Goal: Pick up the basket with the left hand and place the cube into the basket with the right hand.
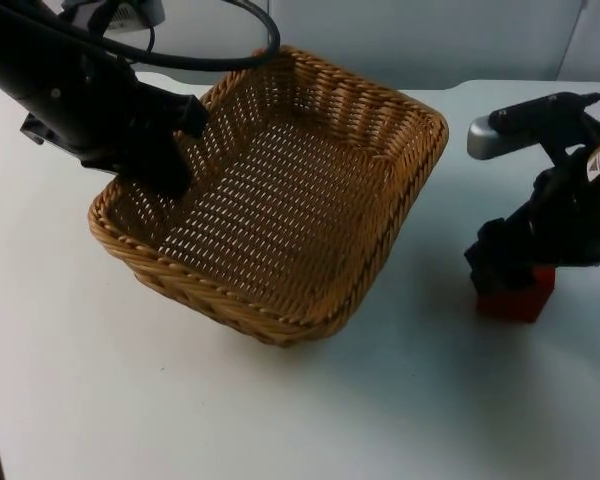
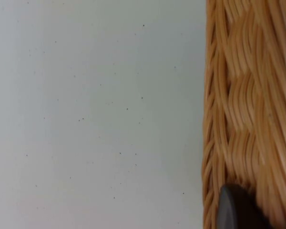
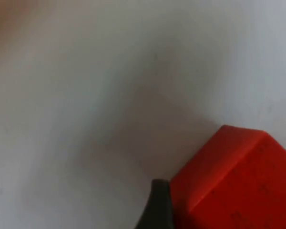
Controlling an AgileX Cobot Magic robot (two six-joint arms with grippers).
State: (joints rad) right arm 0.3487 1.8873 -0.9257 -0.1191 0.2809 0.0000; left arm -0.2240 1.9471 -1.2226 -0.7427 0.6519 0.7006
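From the top view, the basket [image 1: 280, 200] is woven of tan wicker, rectangular with rounded corners and an open lattice floor. It is tilted: its left side is raised, while its near right corner is low by the white table [image 1: 130, 400]. The left gripper [image 1: 165, 150] is at the basket's left rim, with one black finger inside the wall; it looks closed on the rim. Wide bare table lies near the camera and to the left of the basket. To the right, well apart from the basket, the red cube [image 1: 520, 298] is held up off the table. The right gripper [image 1: 505, 270] stands directly over the cube and covers its top; open table separates the cube from the basket's right wall.

In the left wrist view, the basket [image 2: 248, 114] shows its rim as thick, twisted bundles of glossy cane, a texture that the top view gives less clearly. A black fingertip [image 2: 236, 210] lies against this weave. Beside the rim the table [image 2: 86, 114] is plain white with small dark specks.

In the right wrist view, the cube [image 3: 233, 181] has smooth, matte red faces and sharp edges. One dark fingertip [image 3: 157, 205] touches its side. The fingers clamp the cube.
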